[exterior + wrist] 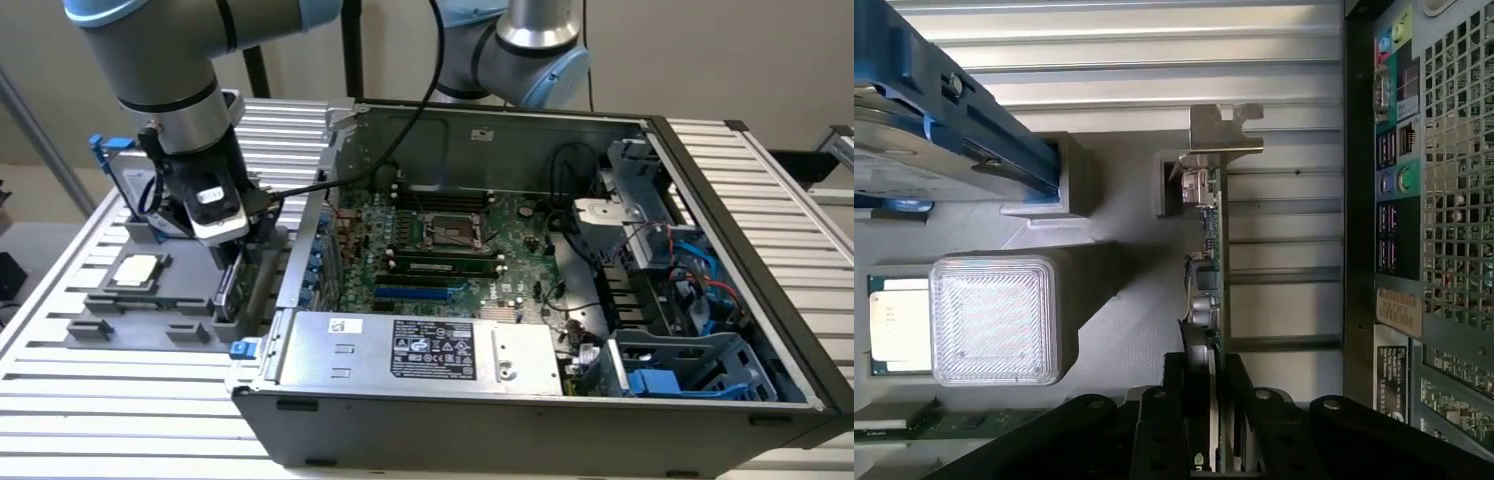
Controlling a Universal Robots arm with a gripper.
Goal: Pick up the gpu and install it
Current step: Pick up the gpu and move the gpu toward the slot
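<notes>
My gripper (1211, 385) pinched the gpu (1209, 260), a thin edge-on card (silver bracket (1226, 130) at one end), upright in a grey fixture (147, 300) on the slatted table (107, 400).

1. Soft, even light falls across the exterior view, and the slatted table (761, 190) reads pale and bright.
2. Inside the computer case (534, 135) it's dimmer, with shade pooling low on the exterior view's right.
3. In the wrist view, the ribbed white block (994, 320) glares, nearly blown out.
4. The gripper (1210, 370) is a black silhouette.
</notes>
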